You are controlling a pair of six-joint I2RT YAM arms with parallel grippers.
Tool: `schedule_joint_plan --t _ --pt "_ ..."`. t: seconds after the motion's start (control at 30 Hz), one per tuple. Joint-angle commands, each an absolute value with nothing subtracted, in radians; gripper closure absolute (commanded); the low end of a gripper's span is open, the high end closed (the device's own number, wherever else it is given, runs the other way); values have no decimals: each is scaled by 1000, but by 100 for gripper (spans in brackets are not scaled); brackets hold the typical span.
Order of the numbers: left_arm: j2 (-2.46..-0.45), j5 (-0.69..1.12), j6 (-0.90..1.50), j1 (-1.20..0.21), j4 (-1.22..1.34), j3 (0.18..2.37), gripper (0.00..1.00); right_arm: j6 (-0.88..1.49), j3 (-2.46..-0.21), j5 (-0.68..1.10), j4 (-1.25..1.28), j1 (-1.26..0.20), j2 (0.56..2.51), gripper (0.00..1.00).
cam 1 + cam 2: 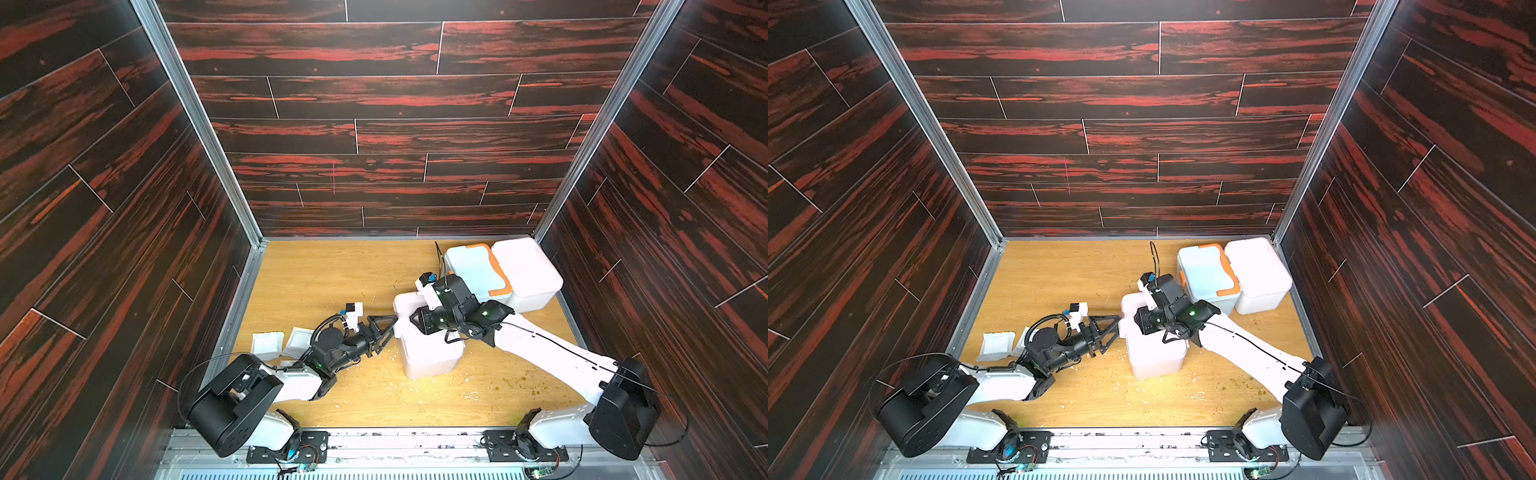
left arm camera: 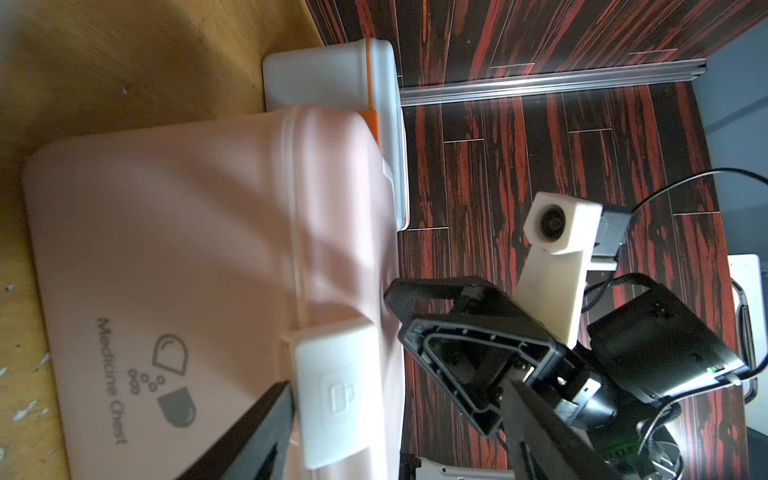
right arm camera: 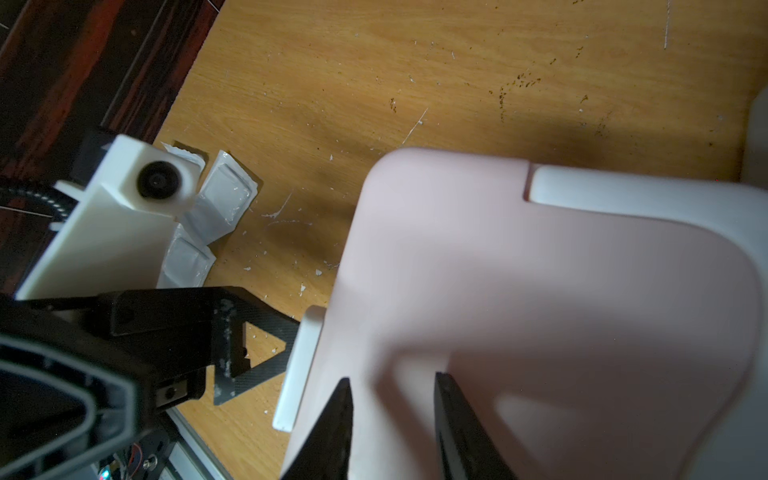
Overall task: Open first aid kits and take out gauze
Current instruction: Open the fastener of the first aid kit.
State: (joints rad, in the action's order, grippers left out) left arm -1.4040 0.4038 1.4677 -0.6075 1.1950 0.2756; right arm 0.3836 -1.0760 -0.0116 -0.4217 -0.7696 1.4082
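Lower left of the wooden table [image 1: 332,274]: a few gauze packets [image 1: 268,344] lie flat, just beside the left arm and outside every box.

Mid-frame: the left gripper [image 1: 392,326] is at the side of the pink box [image 1: 428,353]. In the left wrist view its jaws stand wide and straddle the white latch [image 2: 332,399]. One finger [image 2: 266,428] touches the latch edge and the other is clear of it, so nothing is clamped. The lid [image 3: 540,291] of the pink box is down.

Just right: the right gripper [image 1: 414,321] sits over that lid. Its jaws are partly apart with nothing between them, only bare lid beneath. Contact with the lid cannot be told.

Upper right corner of the table: the blue-white box [image 1: 473,270] with orange handle [image 1: 500,274] has its lid on. A pale box [image 1: 525,270] stands just beside it.
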Motion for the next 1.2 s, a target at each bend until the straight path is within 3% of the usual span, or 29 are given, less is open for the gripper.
schedule_joint_plan --t 0.0,0.13,0.37,0.63,0.93,1.17 --pt "-1336 368 1431 -591 1084 262 15 400 -1021 -17 -658 -775 1458 61" --pt "-1243 338 1338 -589 804 299 14 394 -1058 -9 -657 -776 1403 55" --pt "-1093 239 1068 -638 143 518 11 397 -1059 -78 -617 -776 1242 35" --pt "-1146 116 948 -723 -104 706 11 417 -985 -221 -600 -775 1176 23" --pt "-1300 104 872 -736 -193 816 11 405 -962 -210 -601 -775 1187 21" --pt "-1276 58 868 -735 -228 791 13 404 -957 -200 -606 -775 1180 21"
